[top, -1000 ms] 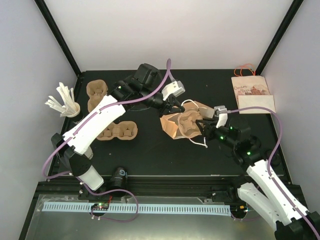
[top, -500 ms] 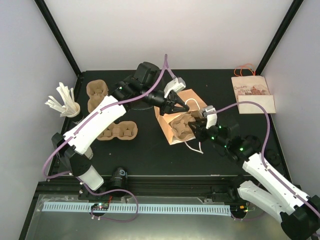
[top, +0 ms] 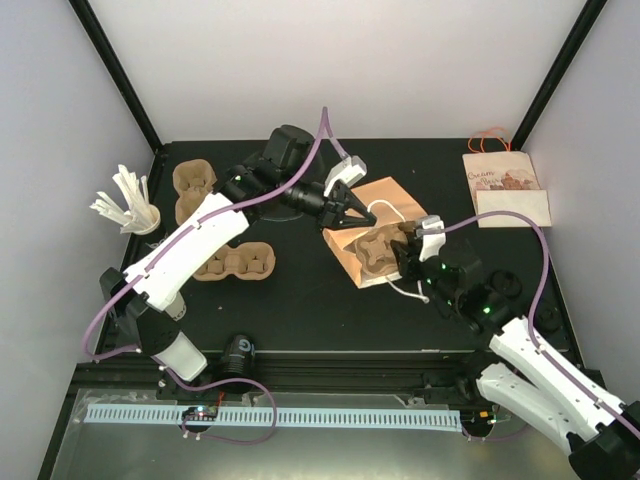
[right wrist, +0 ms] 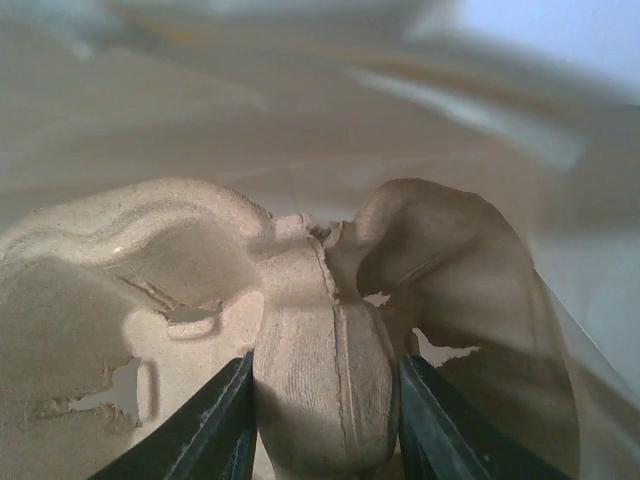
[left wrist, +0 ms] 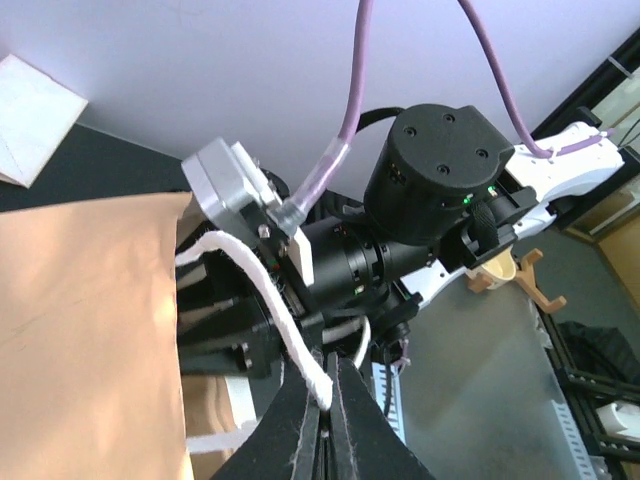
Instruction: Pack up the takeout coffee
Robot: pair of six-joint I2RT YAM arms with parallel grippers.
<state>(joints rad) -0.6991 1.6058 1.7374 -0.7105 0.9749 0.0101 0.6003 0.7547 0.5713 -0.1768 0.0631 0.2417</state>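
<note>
Carrier (right wrist: 300,330) sits in the bag (top: 386,196), clamped by the right gripper (right wrist: 325,420). Left gripper (left wrist: 324,400) pinches the bag's handle (left wrist: 262,290).

Brown paper bag (top: 388,202) lies mid-frame, mouth open; my right hand (right wrist: 326,410) grips the pulp carrier (top: 374,250) in it.

Kraft-brown paper bag (top: 385,195), white rope handle (left wrist: 265,290), pale tan pulp cup carrier (top: 375,248). Black table (top: 300,300); at two o'clock a cream bag (top: 500,185), brown print, orange handles (top: 490,140).
</note>
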